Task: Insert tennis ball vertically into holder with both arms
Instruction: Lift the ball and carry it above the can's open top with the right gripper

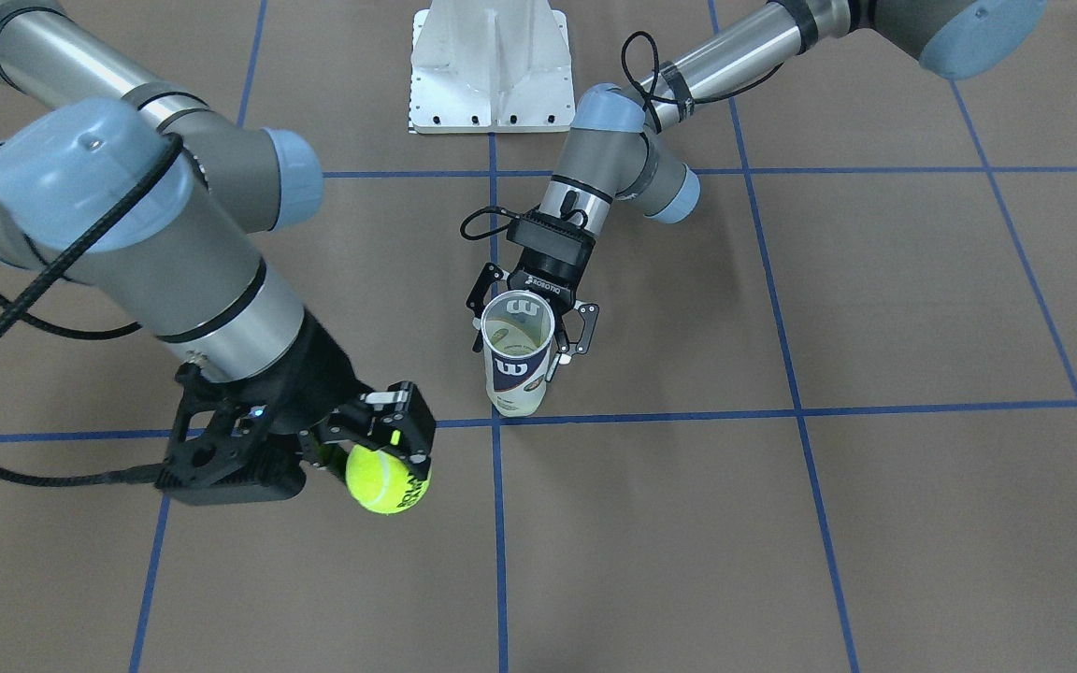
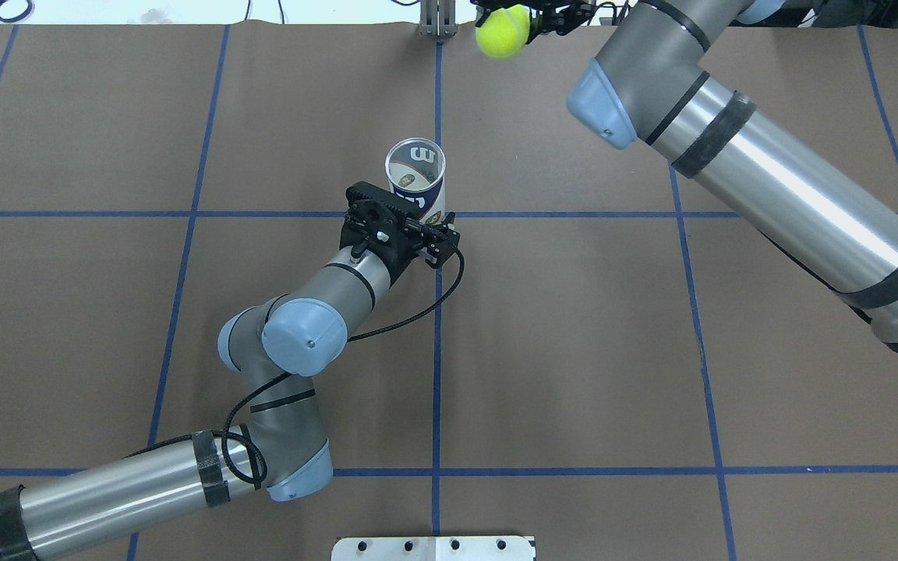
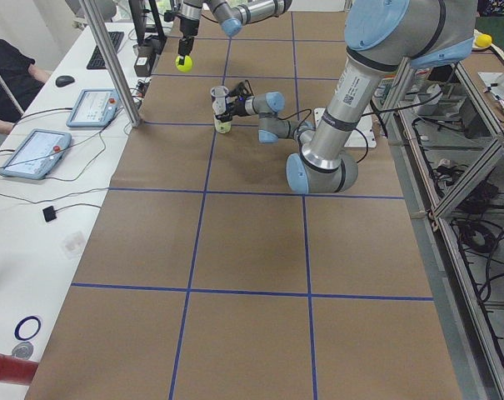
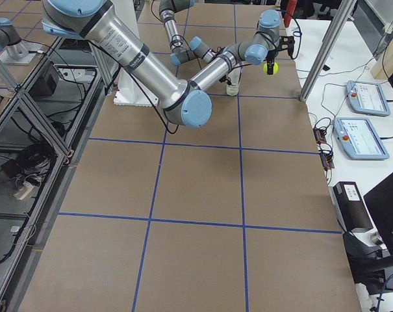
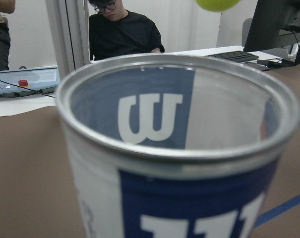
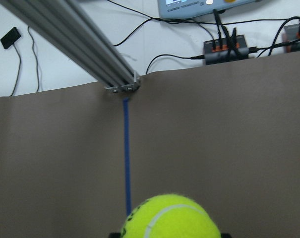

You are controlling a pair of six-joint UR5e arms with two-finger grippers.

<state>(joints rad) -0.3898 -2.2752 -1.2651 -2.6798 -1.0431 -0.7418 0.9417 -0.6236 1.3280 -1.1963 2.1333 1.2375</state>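
Note:
The holder (image 1: 518, 355), a clear can with a navy-and-white label and a silver rim, stands upright and open near the table's middle. My left gripper (image 1: 529, 335) is open around it from the robot's side, one finger on each side of the can. It fills the left wrist view (image 5: 174, 148), and it shows overhead (image 2: 415, 175). My right gripper (image 1: 380, 456) is shut on a yellow-green tennis ball (image 1: 387, 479) and holds it in the air, on the operators' side of the can and off to one side. The ball also shows overhead (image 2: 502, 31) and in the right wrist view (image 6: 169, 218).
A white bolted pedestal (image 1: 490, 65) stands at the robot's base. An aluminium post (image 3: 110, 58) rises at the table's far edge near the ball. Beyond it are control tablets (image 3: 92, 107), cables and seated operators (image 5: 122, 34). Blue tape lines grid the brown table (image 2: 574, 351).

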